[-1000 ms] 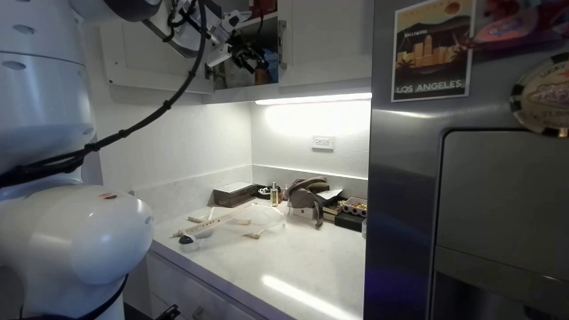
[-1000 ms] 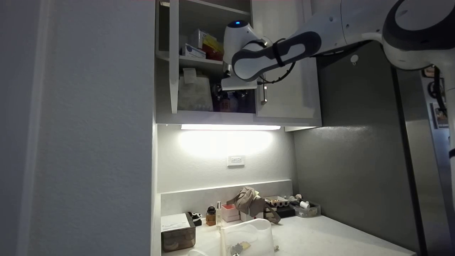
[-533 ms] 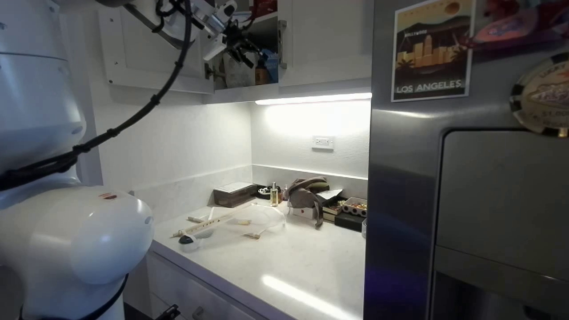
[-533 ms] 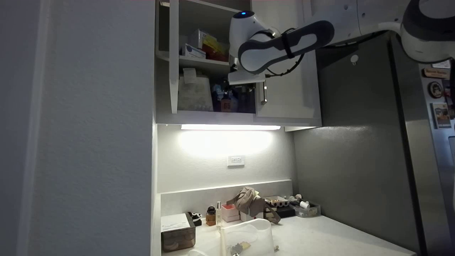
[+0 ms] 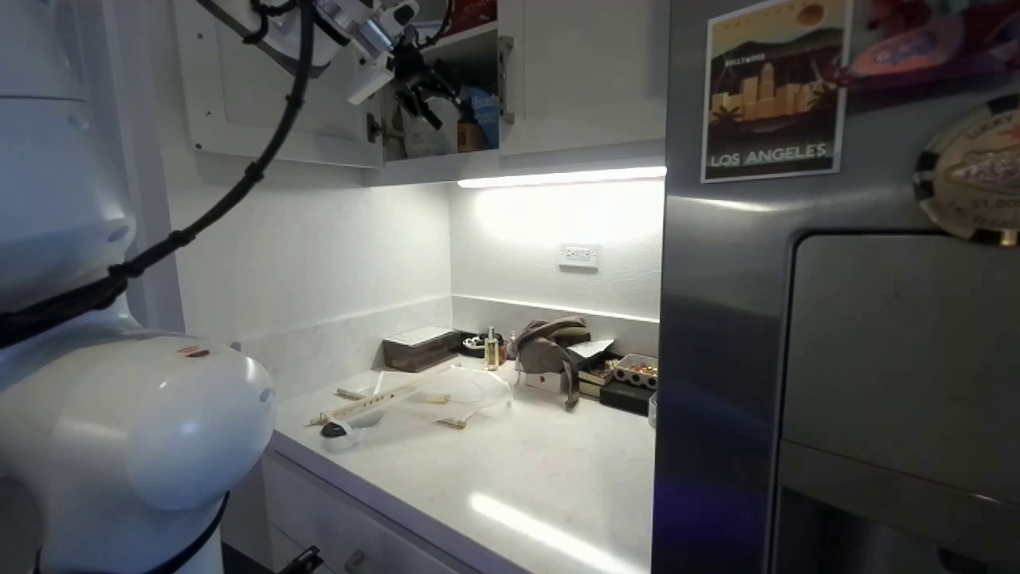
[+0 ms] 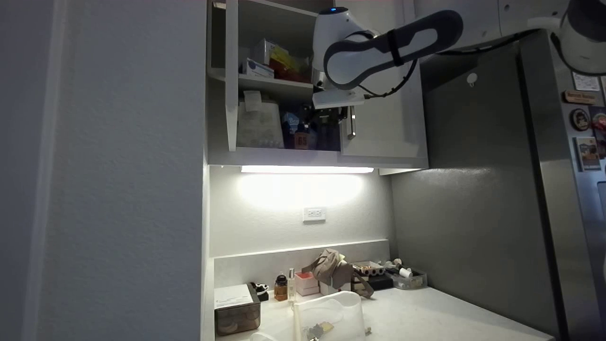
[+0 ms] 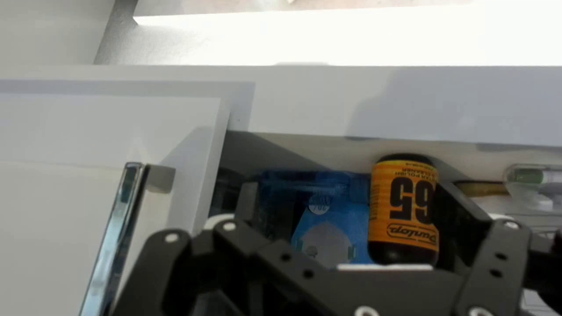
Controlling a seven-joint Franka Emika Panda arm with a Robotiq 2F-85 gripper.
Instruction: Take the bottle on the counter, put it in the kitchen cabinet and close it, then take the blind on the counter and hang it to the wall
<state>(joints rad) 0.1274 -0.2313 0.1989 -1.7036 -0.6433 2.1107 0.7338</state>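
The bottle (image 7: 403, 206) stands in the cabinet (image 6: 284, 156), so placing looks done and closing up seems in hand; the next move calls for swinging the open door (image 5: 239, 100) closed, at 9 o'clock from the gripper (image 5: 448, 115) in an exterior view. The fingers (image 7: 459, 215) stand wide, holding nothing. Upright, long axis vertical, the bottle points its top to 12 o'clock in both exterior views.

My arm (image 5: 131, 422) is glossy white and rounded, with a small reddish mark (image 5: 194, 351) — I wear a black, banded cable (image 5: 253, 171) and a blue light (image 6: 333, 9) — while my gripper (image 7: 352, 202) is black, dotted with pale screw heads (image 7: 229, 226).
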